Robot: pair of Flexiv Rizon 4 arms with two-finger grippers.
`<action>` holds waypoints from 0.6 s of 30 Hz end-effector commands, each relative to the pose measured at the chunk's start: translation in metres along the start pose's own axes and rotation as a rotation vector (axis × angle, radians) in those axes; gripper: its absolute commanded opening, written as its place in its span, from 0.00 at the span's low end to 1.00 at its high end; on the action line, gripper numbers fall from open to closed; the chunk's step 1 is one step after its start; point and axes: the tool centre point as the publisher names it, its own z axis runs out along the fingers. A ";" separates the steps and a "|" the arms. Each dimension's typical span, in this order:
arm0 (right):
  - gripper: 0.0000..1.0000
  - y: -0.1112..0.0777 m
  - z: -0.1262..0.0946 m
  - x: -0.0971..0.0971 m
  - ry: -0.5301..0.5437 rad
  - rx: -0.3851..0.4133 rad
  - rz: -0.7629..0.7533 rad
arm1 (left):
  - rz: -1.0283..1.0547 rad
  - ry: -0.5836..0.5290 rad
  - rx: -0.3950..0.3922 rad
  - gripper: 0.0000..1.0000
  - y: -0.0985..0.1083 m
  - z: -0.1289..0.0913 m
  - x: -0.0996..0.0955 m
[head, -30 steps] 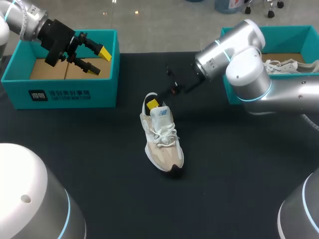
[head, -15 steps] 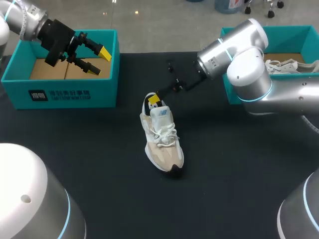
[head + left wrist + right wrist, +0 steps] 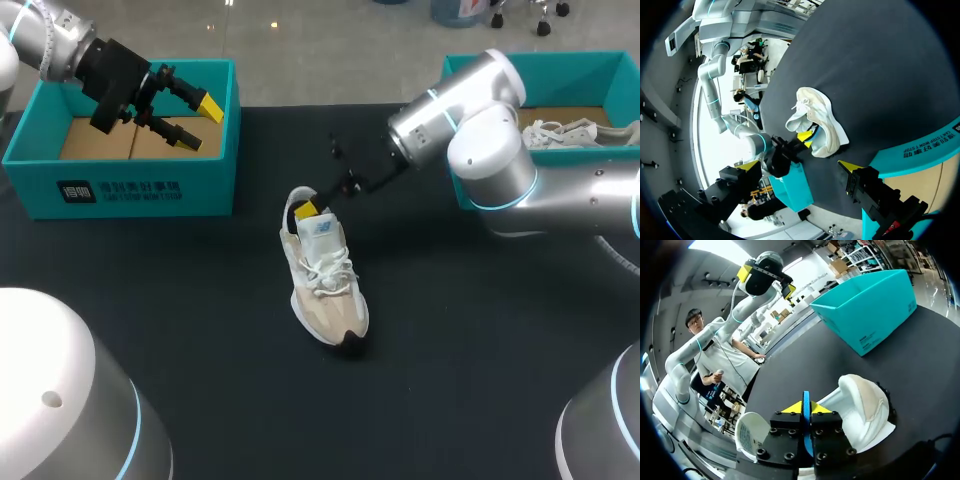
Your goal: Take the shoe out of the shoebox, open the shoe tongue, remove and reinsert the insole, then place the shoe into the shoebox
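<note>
Dipping back after a slight lift, right gripper point(image 3: 306, 208) sits in the heel of the shoe point(image 3: 325, 275) on the desk point(image 3: 180, 300). Its tips are pinched on a thin blue edge, likely the insole point(image 3: 805, 396), so draw it out slowly along the heel. Left gripper point(image 3: 200, 122) hangs spread over the shoebox point(image 3: 120, 185).

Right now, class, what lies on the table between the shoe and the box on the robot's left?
Nothing: in the head view the black table between the shoe and the box is bare.
</note>
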 end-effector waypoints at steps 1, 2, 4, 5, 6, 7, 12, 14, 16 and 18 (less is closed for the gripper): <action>0.00 -0.001 0.004 -0.002 -0.002 0.031 0.007 | 0.001 0.003 0.001 1.00 0.000 0.000 0.000; 0.03 -0.001 0.004 -0.002 -0.005 0.034 0.007 | 0.001 0.003 0.001 1.00 0.000 0.000 0.000; 0.38 0.001 0.002 -0.001 -0.011 0.022 0.001 | 0.001 0.003 0.001 1.00 0.000 0.000 0.000; 0.39 0.003 0.001 -0.001 -0.016 0.022 -0.006 | 0.001 0.003 0.001 1.00 0.000 0.000 0.000; 0.42 0.004 0.000 -0.001 -0.022 0.019 -0.011 | 0.001 0.003 0.001 1.00 0.000 0.000 0.000; 0.44 0.005 -0.001 0.000 -0.024 0.018 -0.014 | 0.001 0.003 0.001 1.00 0.000 0.000 0.000; 0.71 0.011 -0.006 0.004 -0.043 0.022 -0.037 | 0.001 0.003 0.001 1.00 0.000 0.000 0.000; 0.75 0.014 -0.008 0.006 -0.051 0.023 -0.049 | 0.001 0.003 0.001 1.00 0.000 0.000 0.000; 0.80 0.016 -0.010 0.008 -0.055 0.023 -0.055 | 0.001 0.003 0.001 1.00 0.000 0.000 0.000; 0.82 0.017 -0.012 0.010 -0.064 0.029 -0.063 | 0.001 0.003 0.001 1.00 0.000 0.000 0.000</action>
